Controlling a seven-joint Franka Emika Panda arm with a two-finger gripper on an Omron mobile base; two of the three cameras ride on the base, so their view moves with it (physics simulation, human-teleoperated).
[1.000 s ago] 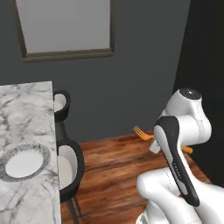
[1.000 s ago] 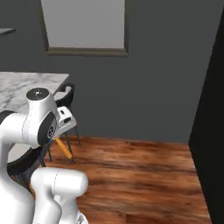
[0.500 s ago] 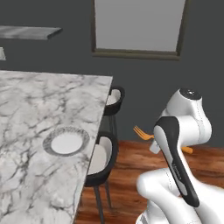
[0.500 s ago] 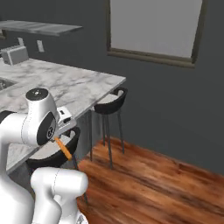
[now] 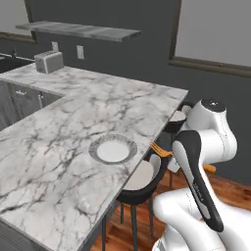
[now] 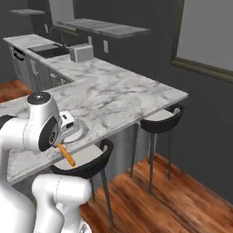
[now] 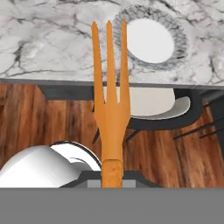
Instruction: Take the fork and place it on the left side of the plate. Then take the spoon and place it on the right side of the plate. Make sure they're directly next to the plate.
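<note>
Beside the counter (image 5: 59,142), off its edge, the fork (image 7: 110,105) is held in closed jaws, tines toward the plate (image 7: 179,54).

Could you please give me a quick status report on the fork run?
Claw shut on fork. Plate on counter, nothing beside it. Stool below counter edge; fork over it.

Plate (image 5: 112,149) is sitting on counter (image 5: 59,147) near its edge, stool (image 5: 139,181) tucked just below at plate's 4 o'clock. Fork (image 7: 110,109) is hanging off the counter over the stool, tines pointing at plate's 3 o'clock side. Toaster (image 5: 49,61) is sitting at counter's far 11 o'clock corner.
</note>
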